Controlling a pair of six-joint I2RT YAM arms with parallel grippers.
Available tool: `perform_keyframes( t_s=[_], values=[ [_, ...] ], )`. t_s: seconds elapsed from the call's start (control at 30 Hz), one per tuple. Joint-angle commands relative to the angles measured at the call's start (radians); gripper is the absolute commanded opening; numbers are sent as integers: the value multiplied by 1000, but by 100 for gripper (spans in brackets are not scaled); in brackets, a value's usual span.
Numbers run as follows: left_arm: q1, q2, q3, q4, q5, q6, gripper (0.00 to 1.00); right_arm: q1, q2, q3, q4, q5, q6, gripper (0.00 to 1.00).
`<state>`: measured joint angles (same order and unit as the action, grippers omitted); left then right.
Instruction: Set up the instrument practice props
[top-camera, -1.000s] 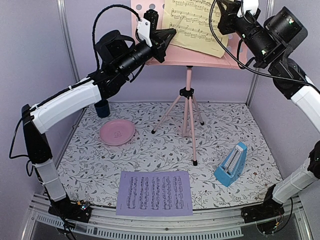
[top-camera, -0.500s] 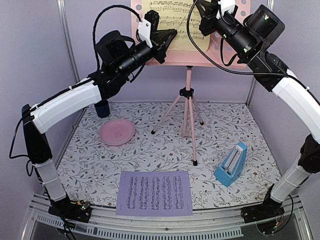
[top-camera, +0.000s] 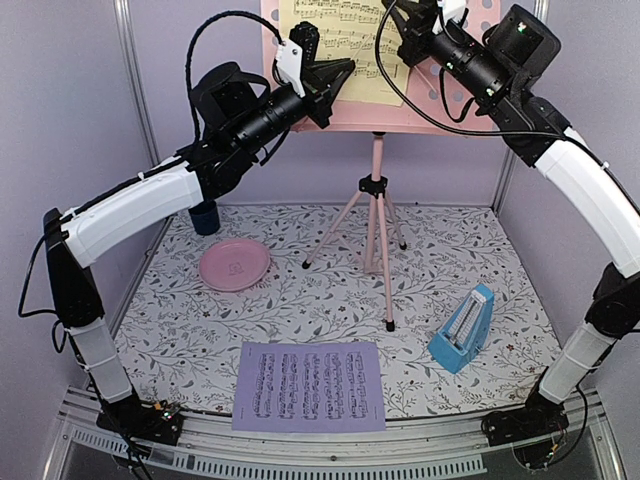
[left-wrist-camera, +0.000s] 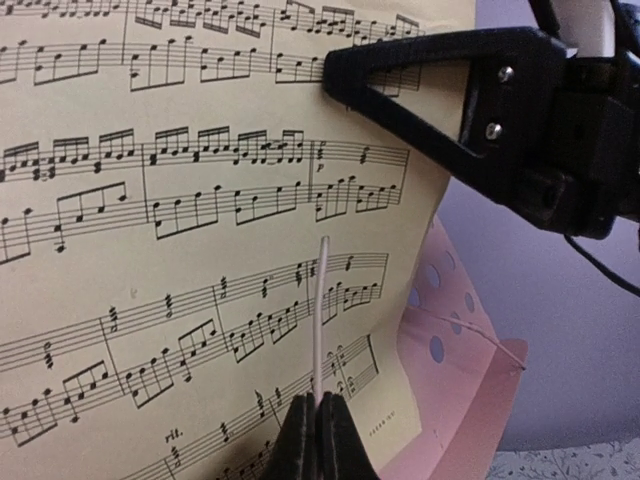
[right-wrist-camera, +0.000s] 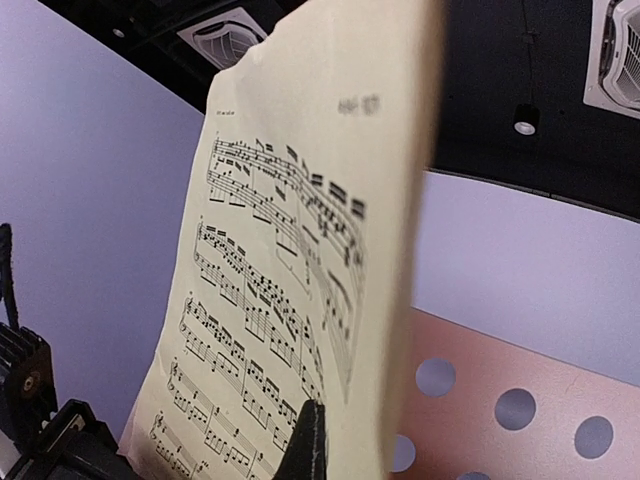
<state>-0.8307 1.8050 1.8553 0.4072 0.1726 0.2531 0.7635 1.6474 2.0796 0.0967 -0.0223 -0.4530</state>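
Observation:
The pink music stand (top-camera: 376, 200) stands at the back, its perforated desk (top-camera: 410, 115) up high. The yellow sheet (top-camera: 335, 35) leans on the desk. My left gripper (top-camera: 340, 72) is shut on the stand's thin pale retaining wire (left-wrist-camera: 320, 300), held in front of the sheet (left-wrist-camera: 200, 200). My right gripper (top-camera: 395, 15) is shut on the yellow sheet's right edge; its black finger shows in the left wrist view (left-wrist-camera: 420, 70). In the right wrist view the sheet (right-wrist-camera: 300, 200) curls over the gripper (right-wrist-camera: 312, 430). The lavender sheet (top-camera: 310, 385) lies flat at the front. The blue metronome (top-camera: 462, 328) stands at the right.
A round pink plate (top-camera: 234, 265) lies at the left of the floral mat, and a small dark blue cup (top-camera: 205, 215) stands behind it by the left wall. The tripod legs (top-camera: 345, 225) spread over the mat's middle back. Walls close in on three sides.
My right gripper has moved left along the desk with the yellow sheet, which now sits further left. My left arm has stayed still on the wire.

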Motion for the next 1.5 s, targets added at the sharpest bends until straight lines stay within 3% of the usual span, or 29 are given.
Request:
perform_keyframes(
  t_s=[0.0,1.13,1.27,1.47],
  values=[
    [-9,-46,-6,50,41,9,0,-13,23,26,-50,-71,34,0],
    [-9,-46,-21,63,20,26,0,-26,76,33,-43,-134,68,0],
    [-10,-57,-40,64,7,23,18,-25,84,32,-39,-131,65,0],
    [-18,-78,-70,74,-11,35,33,-26,91,34,-29,-120,58,0]
  ],
)
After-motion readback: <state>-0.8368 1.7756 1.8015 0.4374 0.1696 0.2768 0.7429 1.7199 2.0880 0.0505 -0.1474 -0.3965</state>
